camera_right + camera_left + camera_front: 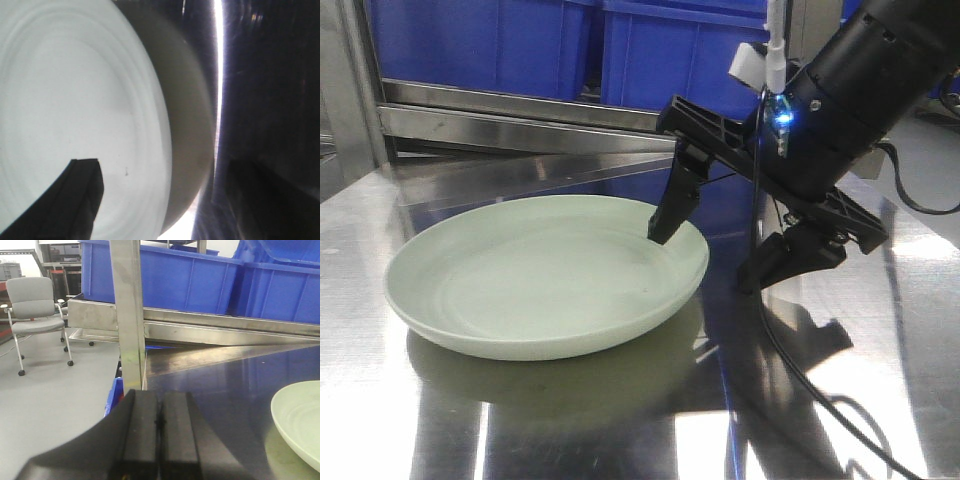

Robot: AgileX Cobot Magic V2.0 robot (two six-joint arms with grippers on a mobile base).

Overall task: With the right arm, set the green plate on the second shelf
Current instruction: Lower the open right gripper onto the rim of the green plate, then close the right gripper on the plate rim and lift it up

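Stainless steel tabletop (620,430), bright with reflections, carries the green plate (545,275), which sits flat near the middle of the surface, well short of the shelving behind it. The plate is not yet lifted.

The right gripper (708,262) straddles the plate's near-right rim. One finger (670,205) reaches down inside the dish, its tip at or just above the inner slope. The other finger (790,255) stands outside the rim, low by the table. The jaws are spread wide, far wider than the rim is thick, and they grip nothing. The right wrist view agrees: one dark finger (65,200) over the pale inside of the plate (75,100), the other side out over the dark metal.

I judge the step in hand to be the grasp. Next, the jaws need to close on the rim, firmly, since a shallow plate held by one edge may tilt or slip. Then comes the lift toward the shelf.

The right arm (865,85) slants down from the upper right. Behind, blue storage bins (670,50) rest on a steel shelf rail (520,115). The left gripper (159,440) is clenched, fingers pressed together and holding nothing, away from the plate.
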